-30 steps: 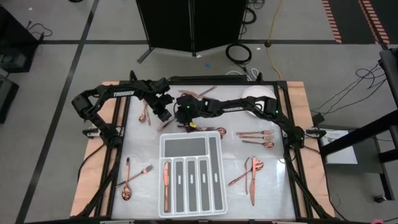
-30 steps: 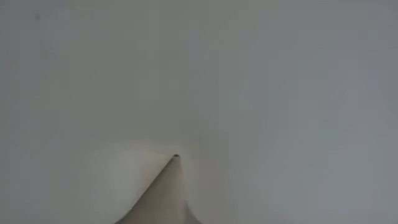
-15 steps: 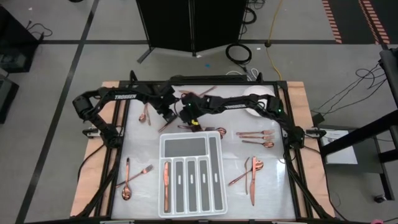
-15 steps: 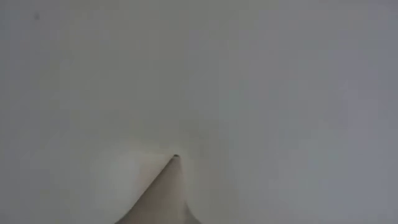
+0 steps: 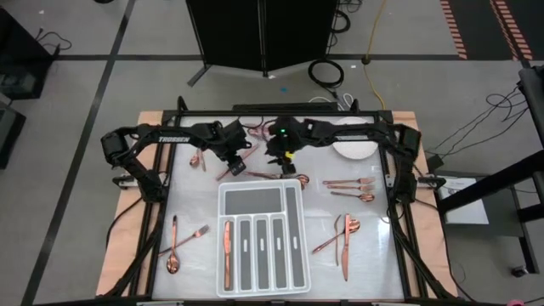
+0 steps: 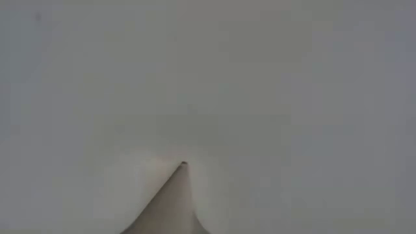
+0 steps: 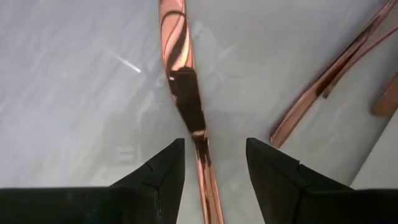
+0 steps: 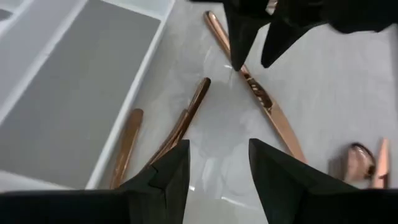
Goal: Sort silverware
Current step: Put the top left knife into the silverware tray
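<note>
On the pale table (image 5: 195, 204), your white tray (image 5: 260, 238) is sitting at the near edge; beyond it the left gripper (image 7: 214, 165) is now spreading apart around a copper knife (image 7: 186, 93), right gripper (image 8: 217, 163) gaping, retreating.

Left arm reaches in from 9 o'clock along the far edge of the table, left gripper (image 5: 231, 161) at about 11 o'clock of centre, pointed down, fingers (image 7: 163, 171) spread with a clear gap between them. Right arm comes in from 3 o'clock along the same far edge, right gripper (image 5: 283, 158) at about 12 o'clock, just beside the left one, fingers (image 8: 171, 168) also parted and holding nothing. From the right wrist the left fingertips (image 8: 239, 37) show straight ahead, close by.
</note>
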Available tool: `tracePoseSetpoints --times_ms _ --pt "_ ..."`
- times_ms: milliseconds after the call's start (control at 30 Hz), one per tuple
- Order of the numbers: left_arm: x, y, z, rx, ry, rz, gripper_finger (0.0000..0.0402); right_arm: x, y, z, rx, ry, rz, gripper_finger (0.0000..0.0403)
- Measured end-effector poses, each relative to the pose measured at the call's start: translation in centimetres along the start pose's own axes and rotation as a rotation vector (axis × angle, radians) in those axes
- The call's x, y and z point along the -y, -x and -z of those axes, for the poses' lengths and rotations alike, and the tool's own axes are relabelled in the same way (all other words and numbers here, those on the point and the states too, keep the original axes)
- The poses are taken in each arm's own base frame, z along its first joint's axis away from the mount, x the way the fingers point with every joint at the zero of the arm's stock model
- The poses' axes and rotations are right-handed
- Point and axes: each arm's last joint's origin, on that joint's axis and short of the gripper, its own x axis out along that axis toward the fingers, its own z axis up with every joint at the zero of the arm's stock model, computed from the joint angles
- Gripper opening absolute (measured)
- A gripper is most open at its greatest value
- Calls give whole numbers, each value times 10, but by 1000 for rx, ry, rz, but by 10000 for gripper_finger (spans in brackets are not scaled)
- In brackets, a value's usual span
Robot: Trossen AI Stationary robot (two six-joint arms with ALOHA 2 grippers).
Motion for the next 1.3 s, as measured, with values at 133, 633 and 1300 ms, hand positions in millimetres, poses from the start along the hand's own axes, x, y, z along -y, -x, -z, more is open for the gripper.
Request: tracePoseSetpoints --times_ms 133,633,1300 --pt "-2 -4 0 -8 6 -11 171 -10 21 1 43 -6 27 155" --pt "-2 -25 3 -97 9 -5 125 -28 66 17 154 -40 117 155" --pt "-18 -26 -1 -71 44 187 2 -19 35 31 152 -2 118 155"
